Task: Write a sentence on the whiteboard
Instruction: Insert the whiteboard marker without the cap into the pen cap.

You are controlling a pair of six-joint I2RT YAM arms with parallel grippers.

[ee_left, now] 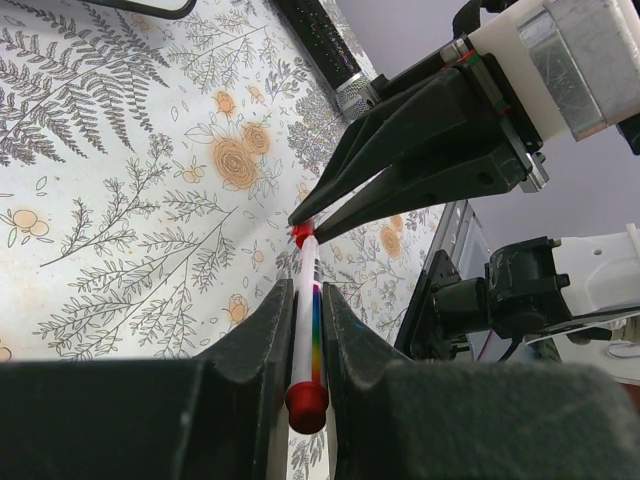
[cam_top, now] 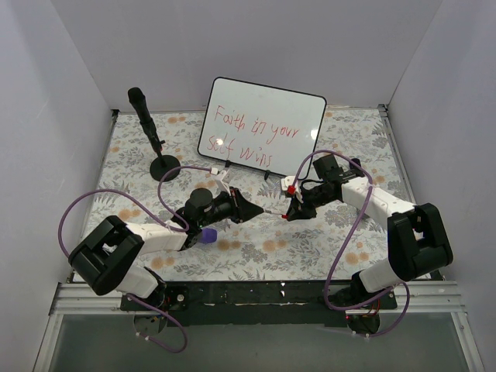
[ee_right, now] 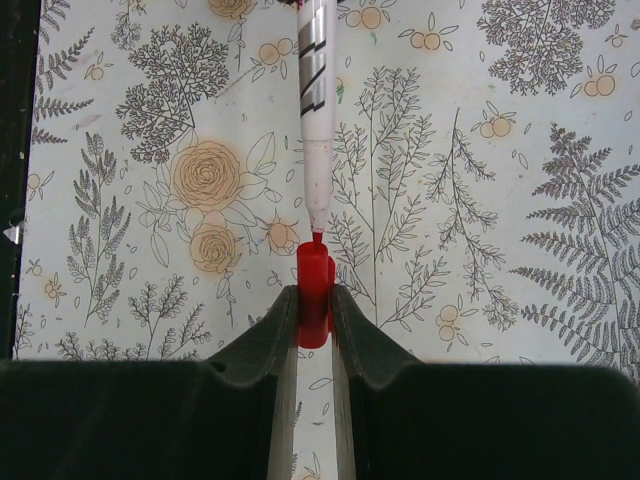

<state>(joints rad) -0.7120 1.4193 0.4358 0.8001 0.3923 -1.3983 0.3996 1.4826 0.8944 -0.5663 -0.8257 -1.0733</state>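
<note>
Left gripper (ee_left: pixel 308 292) is clamped narrow on the marker (ee_left: pixel 309 350), whose tip points toward three o'clock, right at the mouth of the red cap (ee_right: pixel 313 275) pinched in the right gripper (ee_right: pixel 313 305). To recap cleanly, keep both in line and push straight. The whiteboard (cam_top: pixel 310 108) stands at twelve o'clock, with the sentence (cam_top: pixel 252 133) written on it.
</note>
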